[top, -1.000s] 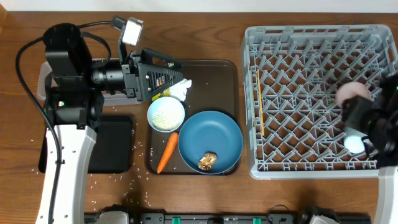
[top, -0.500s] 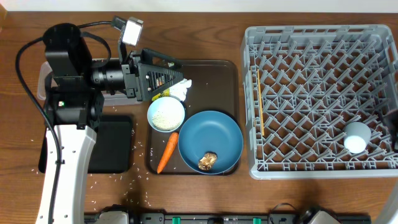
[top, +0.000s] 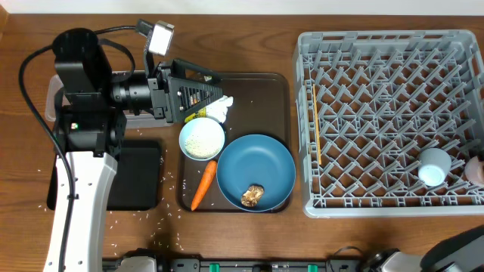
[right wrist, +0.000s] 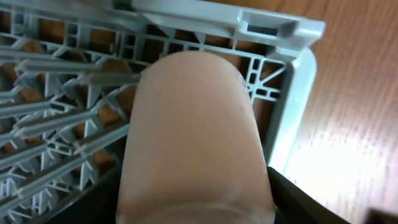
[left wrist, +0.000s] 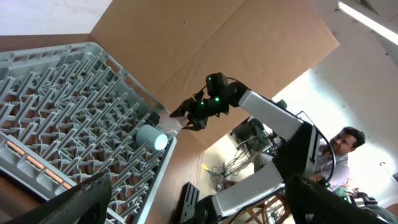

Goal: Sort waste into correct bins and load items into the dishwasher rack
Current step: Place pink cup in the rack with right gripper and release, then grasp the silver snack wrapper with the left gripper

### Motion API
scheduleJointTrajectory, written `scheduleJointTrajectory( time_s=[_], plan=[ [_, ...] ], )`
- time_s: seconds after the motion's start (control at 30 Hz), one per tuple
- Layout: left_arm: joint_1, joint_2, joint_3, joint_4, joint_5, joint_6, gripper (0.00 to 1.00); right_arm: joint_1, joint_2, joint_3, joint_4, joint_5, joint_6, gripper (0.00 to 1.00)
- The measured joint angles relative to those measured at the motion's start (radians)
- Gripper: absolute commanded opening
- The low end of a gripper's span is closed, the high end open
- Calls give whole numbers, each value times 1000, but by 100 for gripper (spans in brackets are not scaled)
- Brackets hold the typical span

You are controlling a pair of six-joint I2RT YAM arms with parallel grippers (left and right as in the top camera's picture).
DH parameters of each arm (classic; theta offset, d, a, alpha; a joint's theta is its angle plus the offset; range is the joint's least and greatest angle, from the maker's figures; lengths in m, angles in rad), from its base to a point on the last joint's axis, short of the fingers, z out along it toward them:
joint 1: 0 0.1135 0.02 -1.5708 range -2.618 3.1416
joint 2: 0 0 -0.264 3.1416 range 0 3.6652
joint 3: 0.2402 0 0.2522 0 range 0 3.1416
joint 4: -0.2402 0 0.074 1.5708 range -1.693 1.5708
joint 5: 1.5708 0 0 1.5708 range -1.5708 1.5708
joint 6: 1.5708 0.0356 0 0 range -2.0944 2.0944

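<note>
My right gripper [right wrist: 196, 208] is opening around the pale pink cup [right wrist: 193, 130] in the front right corner of the grey dishwasher rack [right wrist: 292, 37]. From overhead only the pink cup [top: 477, 168] shows, at the right edge of the rack [top: 378, 45]. A light-blue cup [top: 433, 167] sits in the rack. My left gripper [top: 218, 97] is open, hovering over the tissue [top: 220, 109] and yellow-green wrapper [top: 196, 115]. The bowl with rice [top: 201, 139], carrot [top: 204, 184] and blue plate [top: 257, 168] with a brown lump [top: 252, 195] lie on the brown tray.
The dark-brown serving tray [top: 272, 87] lies mid-table. The black tray [top: 140, 177] sits front left; the clear tub [top: 51, 98] is mostly hidden under my left arm. Rice grains [top: 162, 219] are scattered on the table. A person [left wrist: 339, 146] shows beyond the table.
My right arm has moved right, from above the rack to its right edge, carrying the pink cup almost out of the overhead view. The left arm has not moved.
</note>
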Motion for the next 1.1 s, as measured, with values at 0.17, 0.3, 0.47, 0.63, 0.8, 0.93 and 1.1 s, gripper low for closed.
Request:
scheduleJointTrajectory(
  time_s=[0.17,0.3,0.47,0.63,0.8,0.93,1.1],
  plan=[
    [0,0,0,0,0,0,90,-16,15,0,33,-106,-15,78],
    [0,0,0,0,0,0,90,-16,15,6,4,-172,-23,86],
    [0,0,0,-1,0,0,91,-16,-2,28,-21,-248,-24,85],
    [0,0,0,-1,0,1,91,-15,-106,40,-23,-396,-63,84],
    [0,0,-1,-18,-34,2,91,31,-304,66,-24,-551,-123,87],
    [0,-2,-14,-229,-165,56,90,153,-439,80,-43,-576,-176,88],
    [-48,-2,-38,-544,-585,163,89,306,-514,84,-97,-547,-226,84]
  ],
)
